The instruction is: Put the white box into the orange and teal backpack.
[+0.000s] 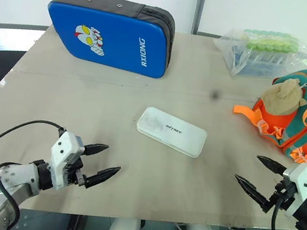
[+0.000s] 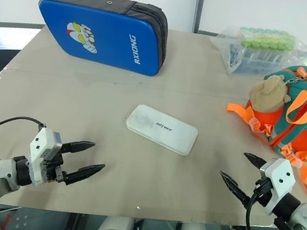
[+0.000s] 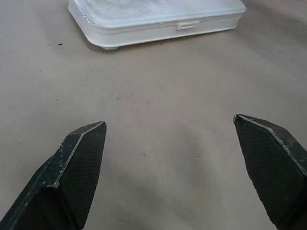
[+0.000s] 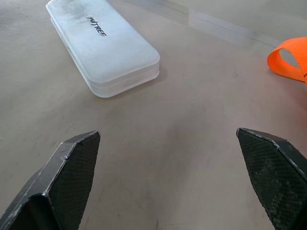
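While your left hand (image 1: 98, 166) and right hand (image 1: 255, 176) both hover spread wide and empty near the surface's (image 1: 57, 100) front edge, nothing is done yet: the white box (image 1: 171, 131) lies untouched mid-surface, the orange and teal backpack (image 1: 301, 114) at the right edge. A blue padded case (image 1: 109, 34) and bag of green-capped tubes (image 1: 265, 49) sit along the far edge, clear of your path.
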Tool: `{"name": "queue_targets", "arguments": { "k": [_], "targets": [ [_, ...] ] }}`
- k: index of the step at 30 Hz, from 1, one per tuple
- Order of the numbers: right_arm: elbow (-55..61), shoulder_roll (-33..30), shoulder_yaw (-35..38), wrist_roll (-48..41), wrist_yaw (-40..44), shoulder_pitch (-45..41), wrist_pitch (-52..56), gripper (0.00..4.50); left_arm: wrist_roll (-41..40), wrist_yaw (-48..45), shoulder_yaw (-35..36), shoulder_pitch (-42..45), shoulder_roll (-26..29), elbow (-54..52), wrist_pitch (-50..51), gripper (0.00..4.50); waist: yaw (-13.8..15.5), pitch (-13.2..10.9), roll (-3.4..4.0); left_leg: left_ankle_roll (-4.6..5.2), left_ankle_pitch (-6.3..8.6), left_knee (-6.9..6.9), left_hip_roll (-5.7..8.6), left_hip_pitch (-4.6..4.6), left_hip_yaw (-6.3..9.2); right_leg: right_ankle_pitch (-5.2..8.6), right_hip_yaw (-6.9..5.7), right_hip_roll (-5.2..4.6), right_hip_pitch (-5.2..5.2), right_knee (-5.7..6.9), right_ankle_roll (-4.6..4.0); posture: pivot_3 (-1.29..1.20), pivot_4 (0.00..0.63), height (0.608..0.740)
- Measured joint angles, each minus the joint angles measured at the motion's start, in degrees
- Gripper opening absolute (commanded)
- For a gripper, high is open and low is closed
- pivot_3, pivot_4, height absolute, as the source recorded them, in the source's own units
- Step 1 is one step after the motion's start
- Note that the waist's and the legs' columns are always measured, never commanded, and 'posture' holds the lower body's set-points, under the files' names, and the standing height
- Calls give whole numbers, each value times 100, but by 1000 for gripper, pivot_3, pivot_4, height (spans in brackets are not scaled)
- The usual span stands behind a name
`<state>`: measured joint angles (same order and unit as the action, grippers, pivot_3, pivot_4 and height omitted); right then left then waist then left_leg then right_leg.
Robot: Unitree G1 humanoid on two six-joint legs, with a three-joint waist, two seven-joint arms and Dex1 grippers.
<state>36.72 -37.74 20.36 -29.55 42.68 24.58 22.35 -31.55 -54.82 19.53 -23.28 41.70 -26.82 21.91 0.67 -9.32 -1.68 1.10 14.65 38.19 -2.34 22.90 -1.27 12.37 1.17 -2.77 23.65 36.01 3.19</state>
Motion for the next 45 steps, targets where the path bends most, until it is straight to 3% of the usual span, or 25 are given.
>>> {"name": "queue_targets", "arguments": {
  "k": [9, 13, 18, 19, 25, 30, 33, 39, 44, 45],
  "targets": [
    [-131, 6, -757, 229, -213, -548, 370, 4500, -289, 925, 15, 818, -316, -139, 639, 4338, 11, 2, -2, 1, -1, 3, 4, -1, 2, -1, -5, 2, -5, 4, -1, 0, 150, 740],
    [-106, 154, -975, 1, -413, -815, 784, 2950, -484, 1275, -16, 1183, -309, -143, 1211, 2763, 2, 1, 0, 1, -1, 0, 11, 2, 1, -13, -1, 5, -4, 4, -21, 0, 150, 740],
    [-252, 154, -1866, 618, -973, -1937, 1309, 465, -318, 2340, -443, 2608, -337, 218, 2193, 331, 7, 1, -4, 1, -2, 16, 19, -3, -5, -4, -7, 10, -8, 23, -2, 0, 150, 740],
    [-284, 151, -1971, 666, -1018, -2089, 1392, 173, -258, 2462, -498, 2779, -340, 320, 2305, 61, 6, 1, -4, 1, -2, 16, 20, -3, -5, -4, -7, 11, -8, 26, -2, 0, 150, 740],
    [-646, -116, -2921, 1287, -1244, -3254, 2384, 75, 112, 2835, -1406, 4065, -167, 1171, 3485, 18, 1, 1, -8, 1, -2, 9, 21, 7, -4, -16, -7, 16, 0, 29, -24, 0, 150, 740],
    [-804, -296, -3714, 1608, -1092, -4179, 3003, 75, 541, 2251, -2485, 4670, -27, 1607, 3374, 18, -11, 1, -8, 1, -2, 2, 21, 12, -4, -16, -7, 16, 0, 16, -22, 0, 150, 740],
    [-826, -258, -4003, 1684, -984, -4352, 3009, 75, 651, 1944, -2679, 4617, 179, 1435, 3236, 18, -21, 0, -7, 0, -2, -2, 21, 13, -3, -20, -8, 15, 1, 13, -13, 0, 150, 740],
    [-1622, -146, -4200, 1972, -719, -5013, 2631, 75, 546, 1828, -2332, 3507, 564, 147, 3391, 18, -150, -1, -7, 1, -1, -1, 17, 10, 0, -18, 4, 10, 1, 4, -17, 0, 150, 740],
    [-2411, -142, -4245, 2337, -469, -5185, 1604, 75, -255, 1969, -1269, 2214, 183, -998, 4032, 18, -117, -3, -8, 1, -1, 0, 16, 13, 0, -19, -9, 10, 0, 6, -15, 0, 150, 740],
    [-2504, -165, -4243, 2387, -406, -5179, 1453, 0, -506, 1986, -870, 2079, 55, -1036, 4210, 528, -111, -3, -8, 1, -1, 0, 16, 13, 0, -18, -11, 10, 0, 9, -17, 0, 150, 740]
  ]
}}
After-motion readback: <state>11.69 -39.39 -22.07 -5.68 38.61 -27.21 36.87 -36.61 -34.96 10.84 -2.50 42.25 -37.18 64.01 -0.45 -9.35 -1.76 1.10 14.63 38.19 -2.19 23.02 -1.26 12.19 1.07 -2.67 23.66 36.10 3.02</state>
